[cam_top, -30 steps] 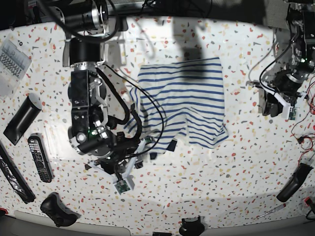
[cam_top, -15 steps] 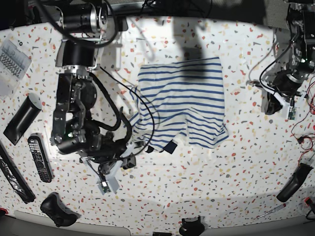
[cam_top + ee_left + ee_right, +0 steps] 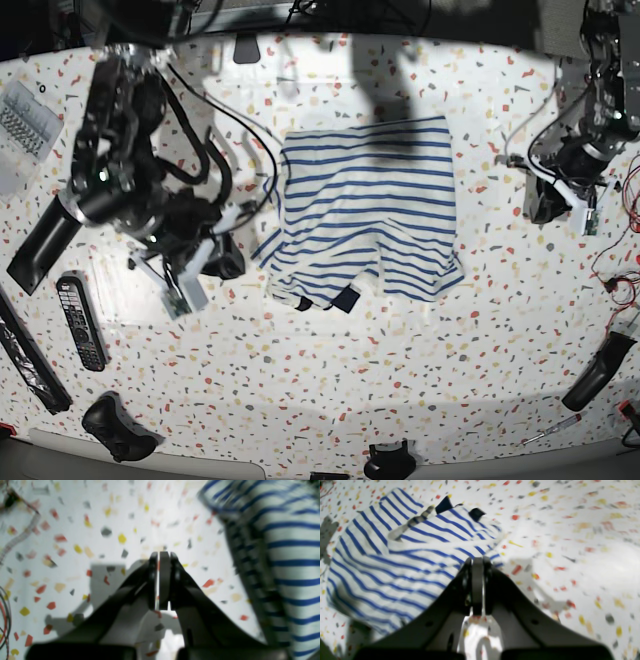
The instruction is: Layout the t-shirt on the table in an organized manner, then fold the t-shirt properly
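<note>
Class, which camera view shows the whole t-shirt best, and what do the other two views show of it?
The base view: it shows the whole t-shirt lying partly folded on the table. The right wrist view shows most of it, blurred, behind the right gripper. The left wrist view catches only one striped edge.

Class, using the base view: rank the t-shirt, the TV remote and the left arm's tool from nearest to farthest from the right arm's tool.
Measured from the right tool:
1. t-shirt: its crumpled edge lies just to the image right of that tool.
2. TV remote: lower left on the table.
3. left tool: far across, at the right edge.
</note>
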Robot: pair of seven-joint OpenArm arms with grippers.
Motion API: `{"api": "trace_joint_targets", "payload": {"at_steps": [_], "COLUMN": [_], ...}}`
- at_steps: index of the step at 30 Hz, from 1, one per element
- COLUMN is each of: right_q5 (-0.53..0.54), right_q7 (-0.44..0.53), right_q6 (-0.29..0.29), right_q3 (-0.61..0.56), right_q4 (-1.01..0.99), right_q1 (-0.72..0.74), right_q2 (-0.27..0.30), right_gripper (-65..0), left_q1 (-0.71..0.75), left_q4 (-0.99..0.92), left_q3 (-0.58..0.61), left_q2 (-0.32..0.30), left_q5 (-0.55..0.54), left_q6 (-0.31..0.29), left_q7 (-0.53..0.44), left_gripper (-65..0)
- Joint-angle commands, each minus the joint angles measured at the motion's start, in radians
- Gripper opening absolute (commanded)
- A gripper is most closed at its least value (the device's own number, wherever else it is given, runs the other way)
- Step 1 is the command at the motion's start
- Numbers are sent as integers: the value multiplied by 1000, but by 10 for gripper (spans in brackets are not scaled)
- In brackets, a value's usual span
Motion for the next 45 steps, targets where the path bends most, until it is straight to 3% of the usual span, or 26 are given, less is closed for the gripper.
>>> {"api": "trace_joint_targets", "payload": {"at_steps": [1, 7, 9, 14, 18, 24, 28, 38, 45], "right_q5": [11, 183, 241, 344, 350, 351, 351, 349, 344], "right_q7": [36, 66, 66, 64, 64, 64, 57, -29, -91], "right_q6": [2, 82, 89, 89, 89, 89, 89, 89, 89], "right_q3": [26, 245, 317, 443, 497, 534, 534, 534, 533], "right_q4": [46, 139, 150, 170, 209, 234, 234, 234, 232], "right_q1": [-20, -213, -273, -414, -517, -625, -685, -801, -880], "right_q2": [8, 7, 8, 8, 7, 5, 0, -20, -20], "right_gripper": [-650, -650, -650, -650, -650, -650, -650, -650, -650], "left_q1": [18, 159, 200, 304, 400, 488, 541, 689, 728], "left_q4": [42, 168, 188, 200, 200, 200, 200, 192, 129], "left_q3": [-18, -159, -217, -307, -354, -423, -423, -423, -423], "left_q2": [-10, 43, 58, 61, 64, 141, 172, 176, 176], "left_q5": [-9, -18, -82, -209, -212, -221, -226, -225, -226], "left_q6": [-2, -3, -8, -150, -155, -157, -193, -193, -193], "left_q7": [-42, -79, -74, -21, -19, -11, 35, 45, 121], "left_gripper": [-650, -650, -650, -650, -650, -650, -650, -650, -650]}}
